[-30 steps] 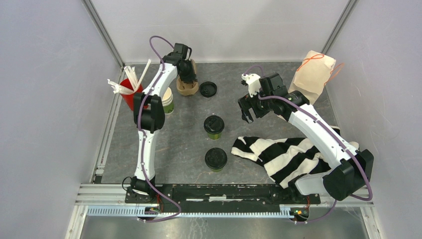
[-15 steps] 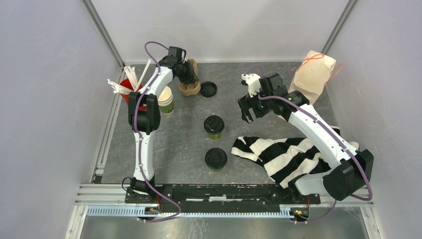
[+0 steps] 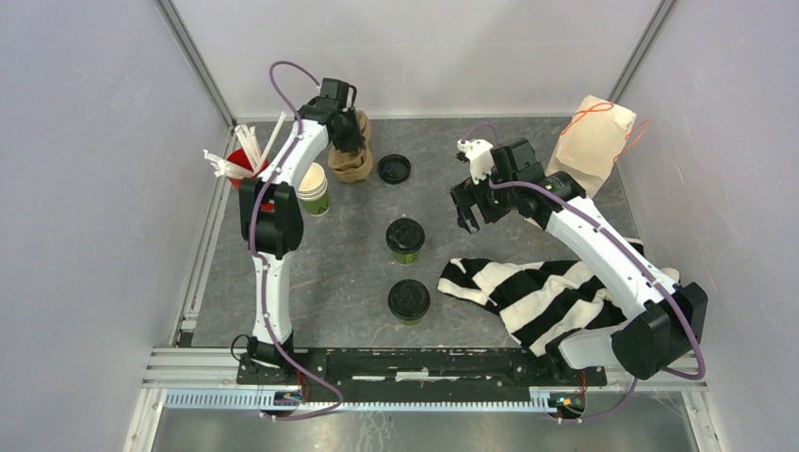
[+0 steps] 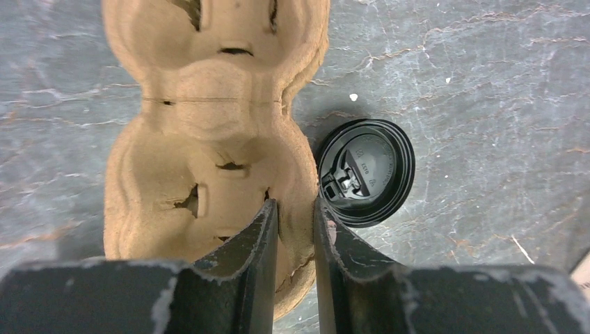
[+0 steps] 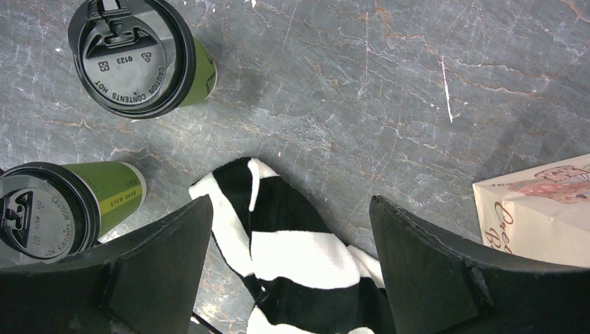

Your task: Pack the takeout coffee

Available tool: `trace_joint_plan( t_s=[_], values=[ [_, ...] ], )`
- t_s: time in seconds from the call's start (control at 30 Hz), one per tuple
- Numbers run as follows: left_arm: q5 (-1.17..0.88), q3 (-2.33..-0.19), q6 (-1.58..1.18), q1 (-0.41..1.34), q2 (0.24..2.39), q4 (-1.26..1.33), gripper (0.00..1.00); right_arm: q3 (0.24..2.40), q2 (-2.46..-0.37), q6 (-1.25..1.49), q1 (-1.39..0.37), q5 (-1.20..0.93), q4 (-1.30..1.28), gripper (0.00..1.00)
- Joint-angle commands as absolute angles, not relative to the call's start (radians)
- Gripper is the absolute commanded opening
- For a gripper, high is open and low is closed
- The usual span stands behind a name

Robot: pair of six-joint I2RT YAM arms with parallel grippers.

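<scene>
Grey slate tabletop (image 4: 487, 104) is lying under everything. My left claw (image 4: 294, 203) is clamping the side wall of the brown pulp carrier (image 4: 209, 104) at the far left, one finger inside a well and one outside, with a loose black lid (image 4: 367, 172) lying just beside it. My right claw (image 5: 289, 202) is hanging with its jaws wide apart, gripping nothing, above a striped cloth (image 5: 299, 250). The farther green cup (image 3: 405, 237) and the nearer green cup (image 3: 409, 299) — both lidded — are standing mid-table, apart from the carrier.
</scene>
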State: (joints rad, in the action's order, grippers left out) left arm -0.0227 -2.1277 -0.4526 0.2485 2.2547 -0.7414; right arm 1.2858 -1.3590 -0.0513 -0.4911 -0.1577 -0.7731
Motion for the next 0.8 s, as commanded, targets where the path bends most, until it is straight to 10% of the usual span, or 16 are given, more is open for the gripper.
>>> trace_joint_plan(
  t_s=[0.0, 0.77],
  values=[
    [0.134, -2.24, -0.349, 0.287, 2.223, -0.83, 0.24, 1.308, -1.365, -0.066, -0.497, -0.167, -0.758, 0.9],
    [0.53, -2.378, -0.194, 0.44, 2.277, -0.914, 0.02, 1.308, -1.367, -0.063, -0.498, -0.181, -0.76, 0.9]
  ],
)
